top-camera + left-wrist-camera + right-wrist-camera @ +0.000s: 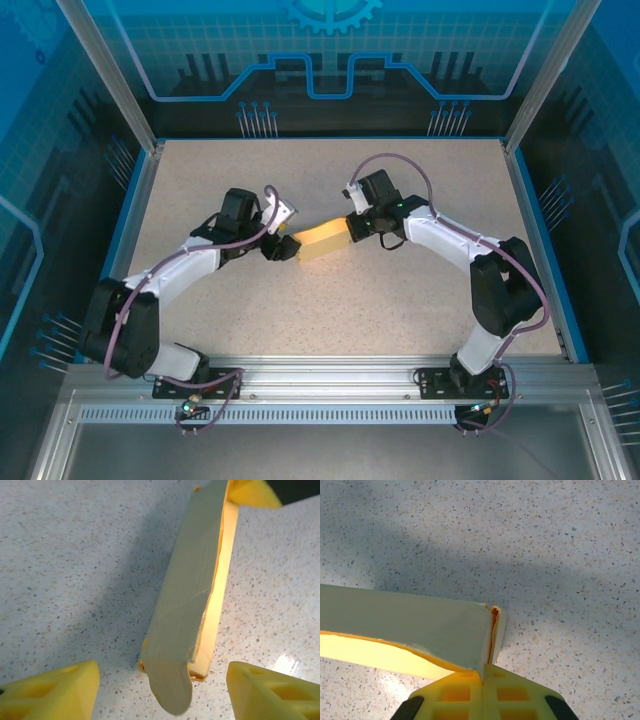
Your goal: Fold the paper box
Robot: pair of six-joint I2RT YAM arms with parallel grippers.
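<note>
The paper box (322,241) is a long, pale yellow, partly folded piece held up above mid-table between both arms. In the left wrist view the paper box (190,595) runs from the top right down to a rounded tab between my fingers. My left gripper (162,696) is open, its yellow fingers (52,692) standing well clear of the cardboard on both sides. In the overhead view my left gripper (284,246) sits at the box's left end. My right gripper (353,228) is at the other end. There the right gripper (485,680) is shut on the edge of the paper box (420,625), at its end wall.
The speckled table (330,320) has free room in front of and behind the box. Aluminium frame posts (105,70) and blue enclosure walls ring the table. A metal rail (320,372) carries both arm bases at the near edge.
</note>
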